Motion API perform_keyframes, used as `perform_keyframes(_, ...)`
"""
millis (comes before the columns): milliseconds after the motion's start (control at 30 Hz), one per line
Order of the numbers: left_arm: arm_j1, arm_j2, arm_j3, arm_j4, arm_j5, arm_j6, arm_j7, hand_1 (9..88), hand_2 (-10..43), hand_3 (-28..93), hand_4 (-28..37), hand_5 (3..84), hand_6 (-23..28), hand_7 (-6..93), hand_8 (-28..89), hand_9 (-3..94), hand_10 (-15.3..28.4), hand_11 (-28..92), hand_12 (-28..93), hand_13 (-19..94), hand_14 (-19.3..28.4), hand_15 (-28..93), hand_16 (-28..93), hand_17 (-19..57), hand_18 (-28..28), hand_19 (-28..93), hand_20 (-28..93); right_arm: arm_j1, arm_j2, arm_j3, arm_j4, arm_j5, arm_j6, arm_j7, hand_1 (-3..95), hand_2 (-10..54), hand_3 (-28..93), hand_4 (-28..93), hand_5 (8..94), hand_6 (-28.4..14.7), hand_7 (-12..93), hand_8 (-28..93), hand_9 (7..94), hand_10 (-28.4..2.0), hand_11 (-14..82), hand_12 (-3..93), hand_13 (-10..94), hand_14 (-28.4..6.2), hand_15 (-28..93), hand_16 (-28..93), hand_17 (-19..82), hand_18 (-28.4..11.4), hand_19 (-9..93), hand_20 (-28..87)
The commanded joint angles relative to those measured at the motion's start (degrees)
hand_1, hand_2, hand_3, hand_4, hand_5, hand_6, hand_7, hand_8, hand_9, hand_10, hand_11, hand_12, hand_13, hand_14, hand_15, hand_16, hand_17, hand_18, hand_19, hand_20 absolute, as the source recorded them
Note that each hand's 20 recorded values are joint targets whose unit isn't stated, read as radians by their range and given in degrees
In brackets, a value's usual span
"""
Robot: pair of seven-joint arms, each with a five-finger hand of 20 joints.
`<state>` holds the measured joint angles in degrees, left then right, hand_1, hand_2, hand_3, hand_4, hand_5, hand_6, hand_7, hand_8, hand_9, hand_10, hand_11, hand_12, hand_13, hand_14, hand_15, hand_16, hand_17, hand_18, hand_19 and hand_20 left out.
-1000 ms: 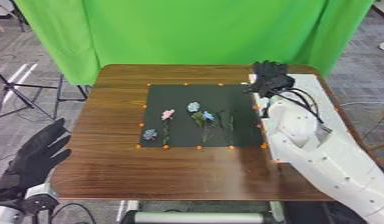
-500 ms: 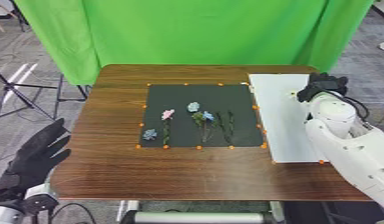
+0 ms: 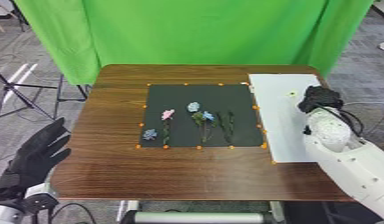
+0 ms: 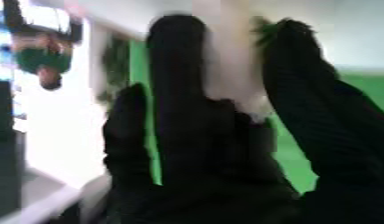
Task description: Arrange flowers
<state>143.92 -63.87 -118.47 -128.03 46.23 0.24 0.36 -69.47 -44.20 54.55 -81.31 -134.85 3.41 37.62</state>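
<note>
On the dark mat [image 3: 180,95] in the head view lie a blue-grey flower [image 3: 150,134], a pink flower [image 3: 168,114] with a green stem, a pale blue flower [image 3: 193,106], a yellow-green one [image 3: 198,118], a blue one [image 3: 208,116] and dark green sprigs [image 3: 227,131]. My right hand [image 3: 320,99] is over the white board's right edge. In the right wrist view my right hand [image 4: 202,150] has straight fingers apart from the thumb; a blurred pale shape [image 4: 231,70] shows between them. My left hand [image 3: 33,155] stays open off the table's left side.
A white board [image 3: 286,130] lies right of the mat, with a small yellow-green thing [image 3: 292,93] on it. Orange dots mark the mat's edges. Brown table [image 3: 171,175] surrounds the mat; a green curtain [image 3: 206,35] hangs behind.
My right hand has gone from the board's far left corner to its right edge, and has since drawn slightly nearer and turned. The flowers on the mat and my left hand have kept still.
</note>
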Motion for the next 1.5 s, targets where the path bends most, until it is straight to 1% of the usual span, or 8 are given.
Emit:
perform_keyframes(33, 0.7, -0.36, -0.34, -0.32, -0.13, -0.01, 0.07, 25.2, -1.4, 69, -26.9, 21.3, 0.6, 18.1, -10, 16.0, 8.4, 10, 20, 11, 10.8, 13, 9, -12.4, 16.7, 34, 10, -3.3, -0.1, 1.5, -8.0, -1.6, 6.1, -5.5, 49.9, -9.1, 83, -28, 70.5, 1.1, 47, -4, 85.1, -5.8, 17.6, 47.5, 84, 0.0, 44, 34, 32, -19.0, 80, 49)
perform_keyframes(200, 0.1, -0.13, 0.22, -0.09, -0.24, -0.07, -0.22, 25.2, -1.3, 69, -26.8, 21.4, 0.6, 18.2, -10, 15.9, 8.4, 10, 20, 11, 10.8, 13, 9, -12.4, 16.7, 33, 10, -1.3, -3.1, -1.8, -13.4, -3.4, 6.7, -12.9, 49.7, -9.4, 84, -28, 71.4, 1.2, 47, -4, 85.9, -5.9, 17.8, 48.1, 85, -0.1, 44, 35, 32, -19.0, 80, 49)
perform_keyframes(467, -0.5, 0.08, 0.61, 0.02, -0.14, -0.2, -0.64, 25.2, -1.2, 69, -26.9, 21.3, 0.6, 18.2, -10, 15.9, 8.4, 10, 21, 11, 10.8, 13, 9, -12.5, 16.7, 34, 10, 4.6, -8.4, -8.6, -11.4, -3.6, 5.5, -20.1, 49.1, -9.5, 84, -28, 71.5, 2.2, 47, -5, 86.0, -5.4, 16.7, 47.8, 84, 0.5, 44, 37, 31, -18.4, 79, 49)
perform_keyframes(767, -0.6, 0.23, 0.76, 0.1, -0.07, -0.03, -0.74, 25.2, -1.2, 69, -26.9, 21.4, 0.7, 18.0, -10, 16.0, 8.5, 10, 20, 11, 10.8, 13, 9, -12.5, 16.7, 34, 10, 9.0, -9.4, -15.1, -5.6, -10.9, 5.7, -20.4, 49.0, -9.5, 82, -28, 70.5, 2.7, 48, -6, 85.6, -5.0, 15.5, 47.7, 81, 0.2, 44, 38, 29, -18.0, 78, 50)
perform_keyframes(900, 0.0, 0.18, 0.56, -0.1, -0.31, 0.17, -0.57, 25.4, -1.1, 69, -27.0, 21.4, 0.7, 17.9, -10, 16.0, 8.5, 10, 20, 11, 10.9, 13, 9, -12.5, 16.8, 34, 10, 9.2, -9.4, -15.4, -4.5, -11.0, 5.3, -19.6, 49.6, -9.5, 81, -28, 70.0, 3.2, 48, -6, 85.5, -4.7, 15.5, 47.9, 81, 0.2, 45, 38, 28, -17.8, 78, 50)
perform_keyframes(1033, -0.2, 0.3, 0.45, 0.13, -0.38, -0.12, -0.9, 25.4, -1.1, 69, -26.9, 21.4, 0.7, 17.9, -10, 16.0, 8.5, 10, 20, 11, 10.8, 13, 9, -12.5, 16.8, 34, 10, 9.5, -9.6, -16.0, -3.8, -11.8, 4.6, -19.3, 49.7, -9.5, 81, -28, 68.9, 3.7, 49, -6, 84.3, -4.8, 15.0, 48.1, 79, 0.4, 46, 39, 27, -17.6, 77, 50)
perform_keyframes(1300, -0.3, 1.11, 0.65, 0.31, -0.52, -0.01, -0.81, 25.4, -0.9, 69, -26.9, 21.4, 0.7, 18.0, -10, 15.9, 8.3, 10, 20, 11, 10.8, 13, 9, -12.5, 16.7, 34, 10, 9.4, -9.8, -16.3, -4.3, -11.5, 2.3, -20.2, 44.7, -9.5, 78, -28, 59.4, 3.7, 50, -7, 74.9, -5.3, 16.1, 46.5, 69, -0.9, 52, 37, 23, -17.3, 75, 51)
perform_keyframes(1500, -0.6, 1.19, 0.56, 0.46, -0.49, -0.29, -1.1, 25.4, -0.9, 69, -26.9, 21.4, 0.7, 18.1, -10, 15.9, 8.4, 10, 20, 11, 10.8, 13, 9, -12.5, 16.7, 34, 10, 8.9, -9.9, -16.2, -4.1, -12.1, -0.1, -20.0, 41.4, -9.5, 78, -28, 56.8, 3.5, 49, -7, 69.1, -6.0, 24.6, 39.0, 65, -2.1, 55, 33, 21, -17.5, 74, 51)
